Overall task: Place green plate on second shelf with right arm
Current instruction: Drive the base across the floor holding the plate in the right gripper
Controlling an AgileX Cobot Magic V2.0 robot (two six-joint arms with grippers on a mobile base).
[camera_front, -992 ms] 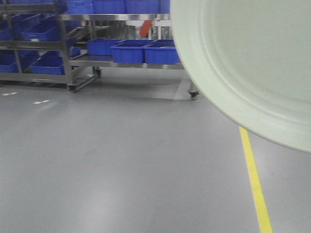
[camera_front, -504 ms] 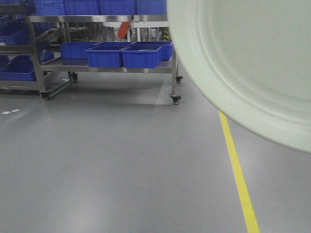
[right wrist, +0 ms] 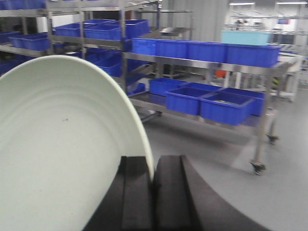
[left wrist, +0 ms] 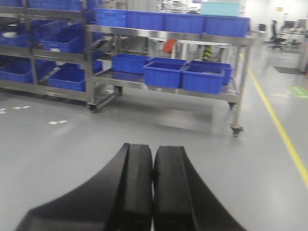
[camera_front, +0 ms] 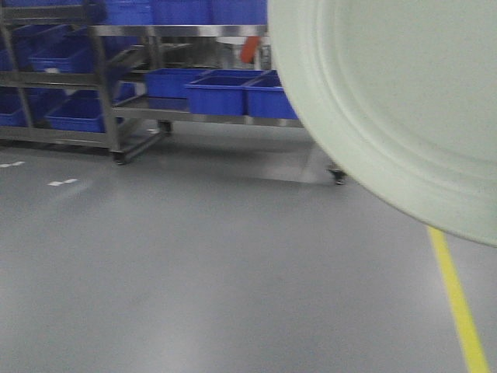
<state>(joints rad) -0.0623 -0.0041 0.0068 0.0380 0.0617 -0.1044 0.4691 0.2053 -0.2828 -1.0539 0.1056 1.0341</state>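
right gripper (right wrist: 153,168): jaws clamped on the rim of the green plate (right wrist: 62,144). the plate stands on edge and fills the lower left of the right wrist view. in the front view the plate (camera_front: 404,101) takes up the upper right of the frame, well apart from the steel shelving rack (camera_front: 116,78) behind it.

left gripper (left wrist: 153,159): jaws together, nothing between them, at lower centre of its view.

blue bins (left wrist: 163,74) sit on the rack's lower shelf. a yellow floor line (camera_front: 458,303) runs along the grey floor (camera_front: 194,272) at lower right.
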